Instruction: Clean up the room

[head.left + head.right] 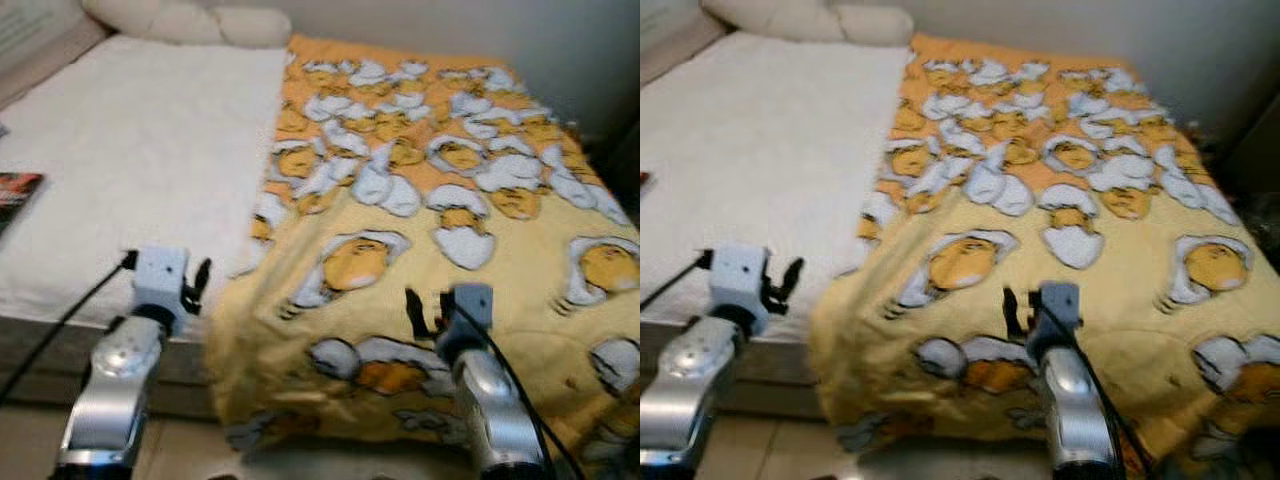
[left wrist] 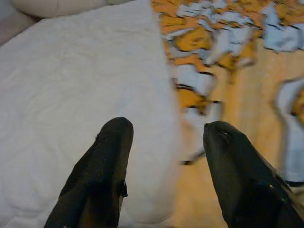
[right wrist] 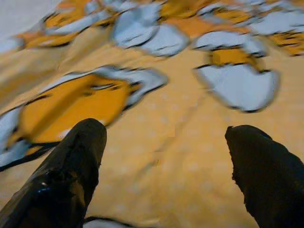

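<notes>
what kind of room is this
Most likely a bedroom: a bed with a bare white mattress, a yellow cartoon-print blanket spread over its right half, and cream pillows at the head.

yellow blanket (image 1: 420,260) across white bed (image 1: 140,170)

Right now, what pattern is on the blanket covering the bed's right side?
The yellow-orange blanket has a repeated cartoon print in white and orange; clearest in the left eye view.
</notes>
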{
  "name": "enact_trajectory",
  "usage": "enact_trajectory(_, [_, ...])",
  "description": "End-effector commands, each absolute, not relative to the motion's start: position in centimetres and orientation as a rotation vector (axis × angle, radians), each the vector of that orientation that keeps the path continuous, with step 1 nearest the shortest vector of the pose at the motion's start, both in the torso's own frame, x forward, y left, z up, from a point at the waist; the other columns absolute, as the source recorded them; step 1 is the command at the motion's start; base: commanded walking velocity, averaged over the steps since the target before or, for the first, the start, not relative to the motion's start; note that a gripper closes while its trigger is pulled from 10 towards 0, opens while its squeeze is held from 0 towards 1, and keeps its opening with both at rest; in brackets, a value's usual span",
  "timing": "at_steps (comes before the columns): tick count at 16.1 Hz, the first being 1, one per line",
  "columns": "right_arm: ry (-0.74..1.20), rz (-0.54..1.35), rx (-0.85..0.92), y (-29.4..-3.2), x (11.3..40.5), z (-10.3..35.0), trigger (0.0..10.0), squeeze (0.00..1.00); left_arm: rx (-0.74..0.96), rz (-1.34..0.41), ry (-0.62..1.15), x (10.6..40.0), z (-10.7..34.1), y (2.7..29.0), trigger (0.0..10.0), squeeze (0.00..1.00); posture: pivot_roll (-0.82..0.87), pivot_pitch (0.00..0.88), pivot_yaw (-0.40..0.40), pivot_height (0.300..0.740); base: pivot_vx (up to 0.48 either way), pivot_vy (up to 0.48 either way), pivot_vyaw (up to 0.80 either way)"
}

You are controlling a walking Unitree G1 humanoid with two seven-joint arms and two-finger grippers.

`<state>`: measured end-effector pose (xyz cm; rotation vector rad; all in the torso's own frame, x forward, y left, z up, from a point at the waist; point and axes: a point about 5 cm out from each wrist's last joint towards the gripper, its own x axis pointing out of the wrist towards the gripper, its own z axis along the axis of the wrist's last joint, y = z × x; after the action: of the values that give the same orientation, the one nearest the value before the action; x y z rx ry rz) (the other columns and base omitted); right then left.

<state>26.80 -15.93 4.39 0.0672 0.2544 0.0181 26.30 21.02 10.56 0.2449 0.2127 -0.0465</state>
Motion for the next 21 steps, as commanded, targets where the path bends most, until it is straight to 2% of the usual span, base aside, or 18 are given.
enact_trajectory(1, [0.285,-0.04,0.086,-17.3,26.1,3.6,10.0,0.0,0.241,-0.089,0.214,26.6,10.3,19.8,10.0,0.0,0.05,0.0,-0.04,0.74,0.0,-0.326,-0.8])
enact_trajectory(12, [0.269,-0.045,0.056,-17.5,26.6,4.1,10.0,0.0,0.214,-0.073,0.203,26.6,10.2,19.6,10.0,0.0,0.03,0.0,-0.035,0.74,0.0,-0.325,-0.76])
enact_trajectory(15, [0.263,-0.03,0.053,-17.0,26.7,4.4,10.0,0.0,0.213,-0.078,0.187,26.8,10.2,19.3,10.0,0.0,0.02,0.0,-0.04,0.74,0.0,-0.32,0.0])
enact_trajectory(16, [0.263,-0.028,0.051,-16.9,26.8,4.4,10.0,0.0,0.168,-0.064,0.165,27.2,10.6,19.3,10.0,0.0,0.03,0.0,-0.038,0.74,0.0,0.0,0.0])
enact_trajectory(21, [0.273,-0.032,0.061,-16.7,27.1,4.3,10.0,0.0,0.152,-0.137,0.116,27.7,11.4,18.5,10.0,0.0,0.03,0.0,-0.054,0.74,0.0,0.0,-0.1])
